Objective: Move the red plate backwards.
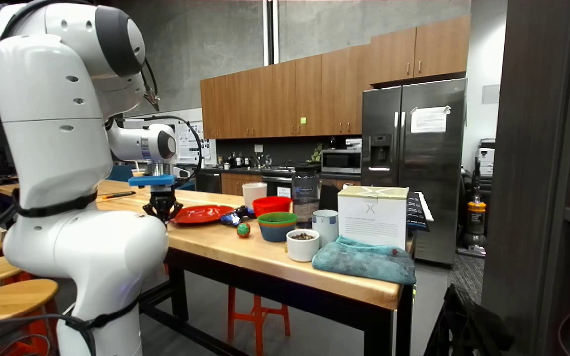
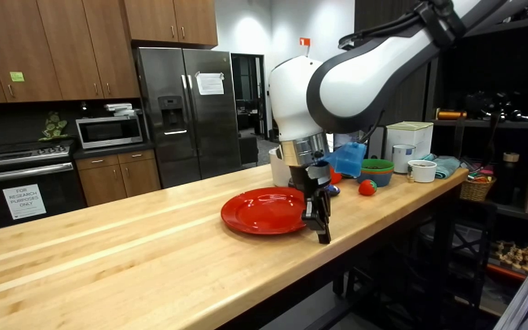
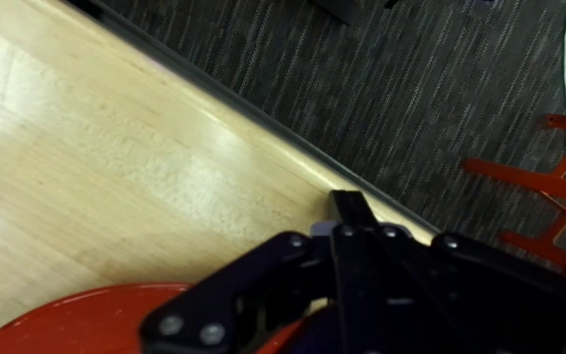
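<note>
**Red plate (image 2: 259, 213) flat on the wood tabletop (image 2: 108, 270), claw (image 2: 322, 234) closed at its side**

In an exterior view: plate mid-frame. Round, shallow, glossy, broad rim, light reflecting off the well. Tabletop is butcher block, long pale strips in the grain. Claw is black, angular, points down at the plate's right side in frame and hides part of the rim; can't tell if they touch. Upper right of it, stacked bowls (image 2: 376, 178), round, green on top, plus a small rounded piece (image 2: 367, 187) in red and green. Dark steel fridge (image 2: 218, 133) upper left of centre.

In an exterior view: glossy white arm (image 1: 47, 84) fills the left of the frame. Plate left of centre, foreshortened to a thin ellipse, claw at its left. Toward the right: see-through smoky bottle (image 1: 306, 198), boxy white carton (image 1: 371, 222), crumpled teal cloth (image 1: 364, 261), smooth white cup (image 1: 303, 251) of dark bits (image 1: 303, 237).

Wrist view: plate's curved rim lower left, cropped. Claw lower right of centre, black linkages with round screw heads, fingers drawn together, nothing seen between them. Tips are by the tabletop's straight edge; can't tell if they touch the wood. Ribbed dark grey carpet (image 3: 410, 98) upper right, orange-red frame (image 3: 533, 179) at the right border.
</note>
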`<state>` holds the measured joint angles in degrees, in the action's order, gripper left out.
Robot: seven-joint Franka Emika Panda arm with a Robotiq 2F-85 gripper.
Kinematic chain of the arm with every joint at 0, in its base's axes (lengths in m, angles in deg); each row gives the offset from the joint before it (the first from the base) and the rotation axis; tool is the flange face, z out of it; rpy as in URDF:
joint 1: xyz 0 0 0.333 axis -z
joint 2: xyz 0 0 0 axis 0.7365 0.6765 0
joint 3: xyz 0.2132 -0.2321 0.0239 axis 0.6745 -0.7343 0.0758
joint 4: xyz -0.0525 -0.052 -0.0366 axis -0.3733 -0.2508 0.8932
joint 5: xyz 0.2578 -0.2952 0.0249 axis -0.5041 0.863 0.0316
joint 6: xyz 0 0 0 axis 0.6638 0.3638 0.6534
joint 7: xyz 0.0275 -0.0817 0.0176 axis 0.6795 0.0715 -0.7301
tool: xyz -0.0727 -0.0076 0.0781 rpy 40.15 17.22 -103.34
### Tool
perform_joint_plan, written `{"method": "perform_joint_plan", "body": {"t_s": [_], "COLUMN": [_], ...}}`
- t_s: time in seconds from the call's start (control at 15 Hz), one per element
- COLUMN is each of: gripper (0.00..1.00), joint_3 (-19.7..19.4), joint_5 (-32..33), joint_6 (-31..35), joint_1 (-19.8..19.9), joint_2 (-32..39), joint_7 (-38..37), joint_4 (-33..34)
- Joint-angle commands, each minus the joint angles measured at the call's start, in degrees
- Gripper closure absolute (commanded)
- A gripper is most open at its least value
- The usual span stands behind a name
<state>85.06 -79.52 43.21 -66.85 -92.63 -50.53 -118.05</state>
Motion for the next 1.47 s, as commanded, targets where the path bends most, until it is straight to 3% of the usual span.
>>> {"method": "perform_joint_plan", "body": {"t_s": [0.0,0.53,1.0,1.4], "gripper": [1.0,1.0,1.0,1.0], "joint_3": [-0.33,-0.13,-1.04,-3.26], "joint_5": [0.39,1.66,5.94,6.19], "joint_6": [2.15,6.81,5.89,4.54], "joint_1": [0.22,-0.15,-1.25,-0.11], "joint_2": [2.84,10.41,16.19,14.94], "joint_7": [-1.77,-6.36,-10.12,-14.08], "joint_4": [0.91,7.98,15.68,15.11]}}
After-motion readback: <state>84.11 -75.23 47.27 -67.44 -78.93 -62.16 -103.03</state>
